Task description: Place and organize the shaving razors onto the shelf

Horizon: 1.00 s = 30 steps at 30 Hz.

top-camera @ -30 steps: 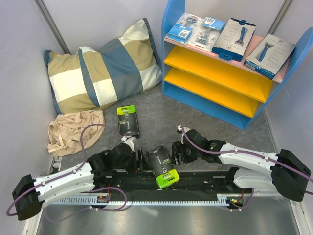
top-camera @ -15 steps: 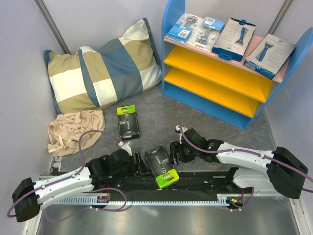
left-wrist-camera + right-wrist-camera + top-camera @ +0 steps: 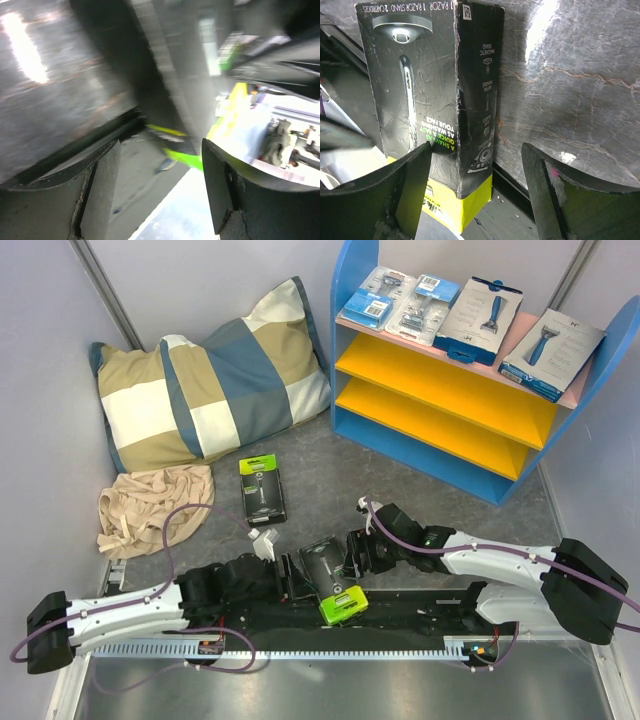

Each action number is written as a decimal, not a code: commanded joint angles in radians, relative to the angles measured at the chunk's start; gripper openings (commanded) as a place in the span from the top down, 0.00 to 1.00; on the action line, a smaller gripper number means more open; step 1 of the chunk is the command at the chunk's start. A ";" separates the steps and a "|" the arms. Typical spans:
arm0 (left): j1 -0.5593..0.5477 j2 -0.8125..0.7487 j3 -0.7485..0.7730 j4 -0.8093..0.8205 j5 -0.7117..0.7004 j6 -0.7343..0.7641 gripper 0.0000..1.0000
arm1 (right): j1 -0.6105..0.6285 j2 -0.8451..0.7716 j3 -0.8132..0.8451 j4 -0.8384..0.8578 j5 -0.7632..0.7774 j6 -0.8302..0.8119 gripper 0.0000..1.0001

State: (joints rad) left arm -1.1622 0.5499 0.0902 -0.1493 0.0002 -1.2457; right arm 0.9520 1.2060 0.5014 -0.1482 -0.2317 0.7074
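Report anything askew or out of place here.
One black-and-green box lies skewed across the arms' black base plate at the near edge, its face creased. A second box lies on the table, not on the shelf.

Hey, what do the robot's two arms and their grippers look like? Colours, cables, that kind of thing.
The left arm and the right arm both have white shell links between bulky black joints, and a purple cable loops along each. The left gripper and the right gripper each have two thick, dark, scuffed fingers.
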 commanded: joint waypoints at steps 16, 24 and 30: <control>-0.155 0.019 0.034 0.180 -0.201 -0.046 0.28 | 0.008 0.007 -0.044 0.039 -0.009 0.006 0.21; -0.157 0.061 -0.012 0.209 -0.249 -0.121 0.28 | 0.010 0.001 -0.053 0.056 -0.035 0.004 0.22; -0.159 0.218 0.014 0.205 -0.210 -0.185 0.28 | 0.019 0.006 -0.063 0.067 -0.046 0.010 0.23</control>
State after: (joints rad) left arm -1.3113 0.6876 0.0902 0.0204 -0.1928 -1.3457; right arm 0.9535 1.2068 0.4694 -0.0792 -0.2623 0.7162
